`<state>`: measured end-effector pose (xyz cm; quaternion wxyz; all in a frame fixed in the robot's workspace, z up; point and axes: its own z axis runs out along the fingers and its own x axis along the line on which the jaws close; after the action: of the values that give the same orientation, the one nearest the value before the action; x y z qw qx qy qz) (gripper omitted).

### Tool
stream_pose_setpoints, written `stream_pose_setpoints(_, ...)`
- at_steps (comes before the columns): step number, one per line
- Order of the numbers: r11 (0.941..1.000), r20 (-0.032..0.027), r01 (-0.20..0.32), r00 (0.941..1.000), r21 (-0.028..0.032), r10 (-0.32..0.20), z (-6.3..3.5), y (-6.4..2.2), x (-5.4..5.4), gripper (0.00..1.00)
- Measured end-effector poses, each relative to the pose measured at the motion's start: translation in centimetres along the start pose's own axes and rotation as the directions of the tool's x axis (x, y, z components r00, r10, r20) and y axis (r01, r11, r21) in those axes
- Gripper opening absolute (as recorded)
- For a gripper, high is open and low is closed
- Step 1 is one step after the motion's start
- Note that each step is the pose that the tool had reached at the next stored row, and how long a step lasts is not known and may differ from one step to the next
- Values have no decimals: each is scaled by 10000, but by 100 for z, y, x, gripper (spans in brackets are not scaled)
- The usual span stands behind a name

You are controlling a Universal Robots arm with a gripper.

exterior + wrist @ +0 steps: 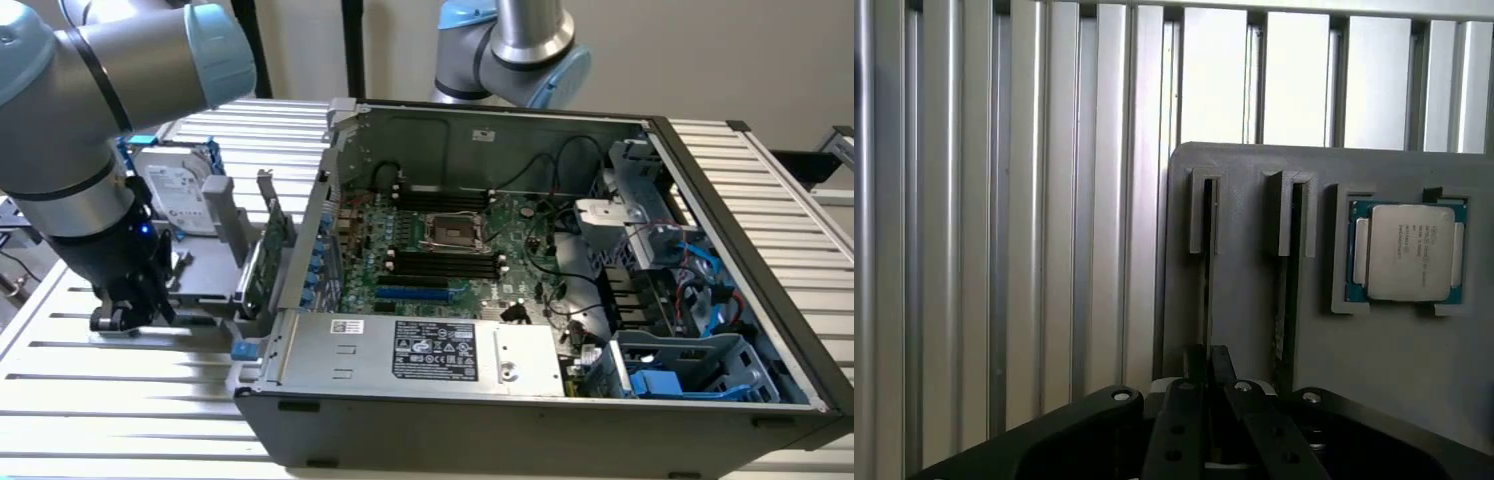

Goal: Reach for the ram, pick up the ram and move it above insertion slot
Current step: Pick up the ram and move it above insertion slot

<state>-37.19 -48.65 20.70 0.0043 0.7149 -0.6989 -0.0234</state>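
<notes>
One ram [1206,262] stands on edge in a holder [1246,300] groove, top free for pinching, on the table [1054,200] beside the case [400,410], well apart from the slot [441,263], claw [1207,358] at its edge, and whether it's clamped I cannot tell.

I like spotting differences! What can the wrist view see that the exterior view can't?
The wrist view adds: the ram standing edge-on in a grey holder, with a silver processor chip beside it. The exterior view adds: the open computer case, its motherboard and the black insertion slot. Both share: the gripper, the grey holder and the slatted metal table.
</notes>
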Motion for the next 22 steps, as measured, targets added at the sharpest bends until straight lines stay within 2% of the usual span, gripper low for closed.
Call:
stream_pose_setpoints(7, 10000, 0, 0, 10000, -1, 0, -192, 6, -5, 13)
stream_pose_setpoints(14, 10000, 0, 1, 10000, -11, -1, -503, -5, -13, 13)
stream_pose_setpoints(18, 10000, 0, 7, 10000, -18, -7, -688, -57, -17, 13)
stream_pose_setpoints(22, 10000, 0, 18, 10000, -31, -18, -873, -156, -19, 13)
